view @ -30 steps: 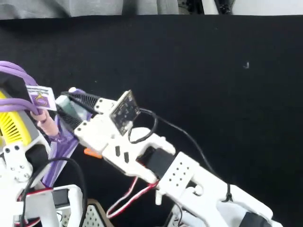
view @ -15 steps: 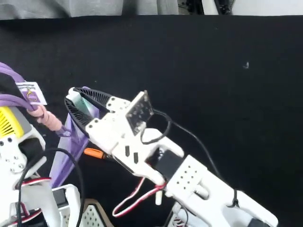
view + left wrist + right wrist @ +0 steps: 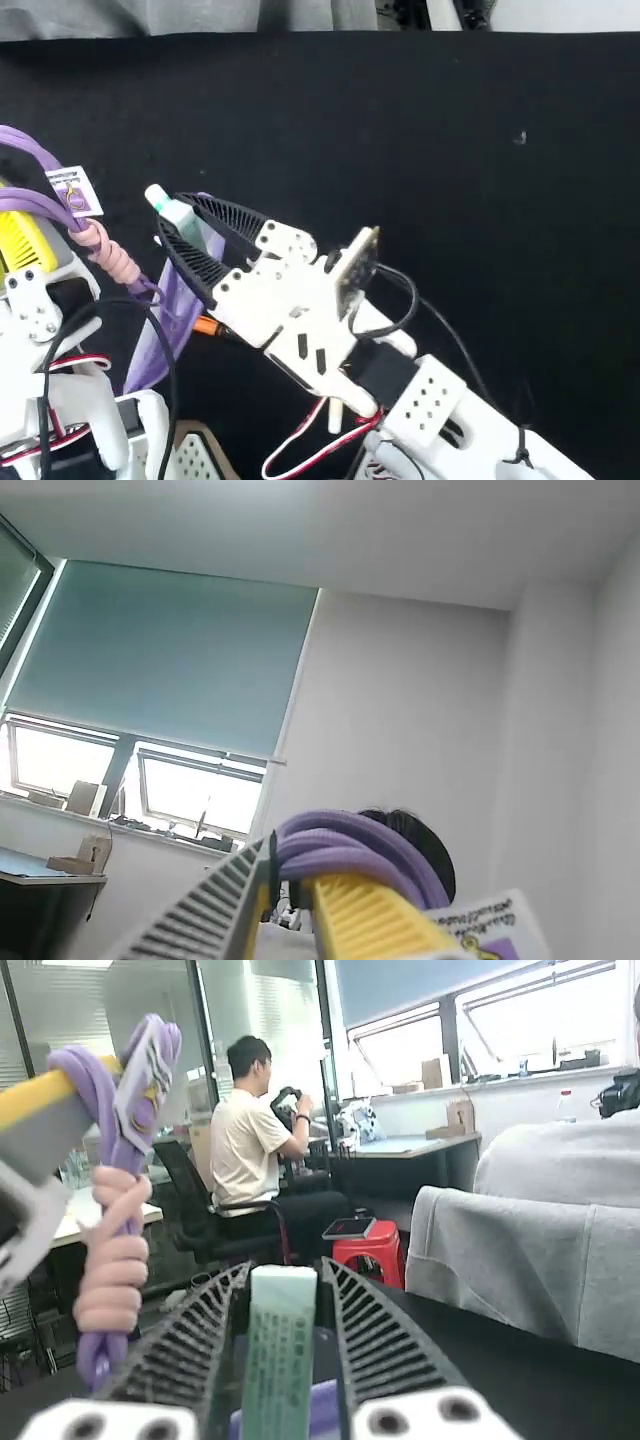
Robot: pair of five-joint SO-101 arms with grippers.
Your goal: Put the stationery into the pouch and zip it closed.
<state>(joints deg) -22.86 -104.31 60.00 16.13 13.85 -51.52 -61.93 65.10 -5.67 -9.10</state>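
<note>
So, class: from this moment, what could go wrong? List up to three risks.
The stick is held between the tips of the right pincer, so it could slip or twist. The pouch hangs limp from the left pincer, its mouth unseen, so the stick may miss it. The pink coil dangles close by and might snag the stick.

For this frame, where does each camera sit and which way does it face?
High view: fixed above, looking down on the black table; shows the right gripper clamping a pale green stationery stick.
Left wrist view: at the left wrist, tilted up toward the ceiling and a window; the yellow-and-grey left gripper pinches a purple fabric pouch.
Right wrist view: at the right wrist, facing level toward an office desk; its black ribbed fingers flank the stick.
Shared: both wrist views show the pouch.
</note>
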